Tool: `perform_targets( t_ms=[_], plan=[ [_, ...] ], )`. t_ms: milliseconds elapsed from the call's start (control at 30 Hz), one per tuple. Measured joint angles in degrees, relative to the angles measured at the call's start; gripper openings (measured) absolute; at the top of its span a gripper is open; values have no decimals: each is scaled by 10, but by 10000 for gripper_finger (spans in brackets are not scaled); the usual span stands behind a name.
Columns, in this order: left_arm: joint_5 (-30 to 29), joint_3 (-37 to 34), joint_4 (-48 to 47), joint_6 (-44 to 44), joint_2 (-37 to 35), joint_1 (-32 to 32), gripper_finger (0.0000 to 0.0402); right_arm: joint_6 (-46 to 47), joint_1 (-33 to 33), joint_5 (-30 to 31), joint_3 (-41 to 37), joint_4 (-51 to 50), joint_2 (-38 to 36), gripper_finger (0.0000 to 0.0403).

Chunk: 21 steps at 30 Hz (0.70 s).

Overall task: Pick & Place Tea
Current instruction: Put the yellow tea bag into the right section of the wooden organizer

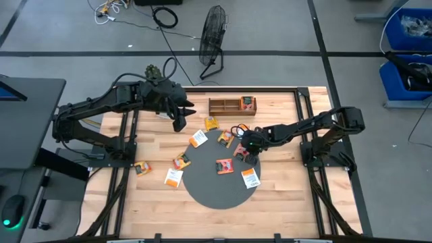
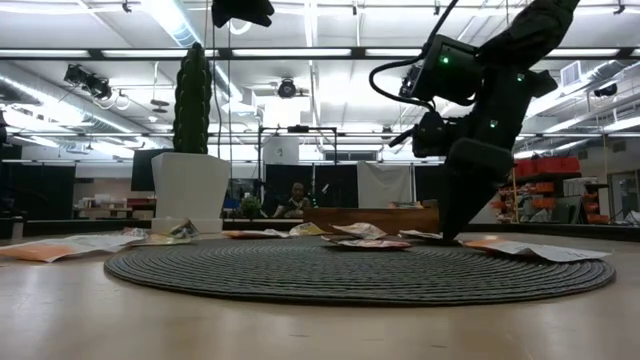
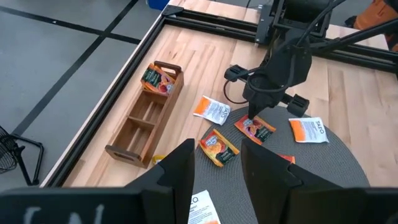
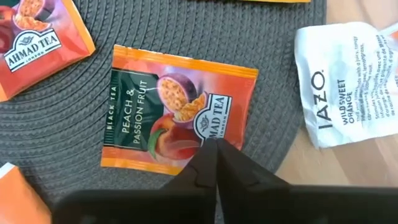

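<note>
Here the right gripper, fingers pressed together, touches a flat orange peach-and-passion-fruit sachet

place: lab/workshop | cues: blue bins; floor fan; ceiling strip lights
</note>
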Motion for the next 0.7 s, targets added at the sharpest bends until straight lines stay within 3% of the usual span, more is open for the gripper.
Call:
perform_targets(
  t_ms=[233,333,433,700],
  plan=[
    [0,0,0,0,0,0,135,0,3,17,13,-12,-23,2],
    [0,0,0,-4,0,0,135,-4,1,19,20,10,-39,19],
    [0,0,0,-4,0,0,135,-10,0,19,19,17,-42,58],
    [0,0,0,-5,0,0,135,-59,-2,12,19,9,-16,212]
  ],
)
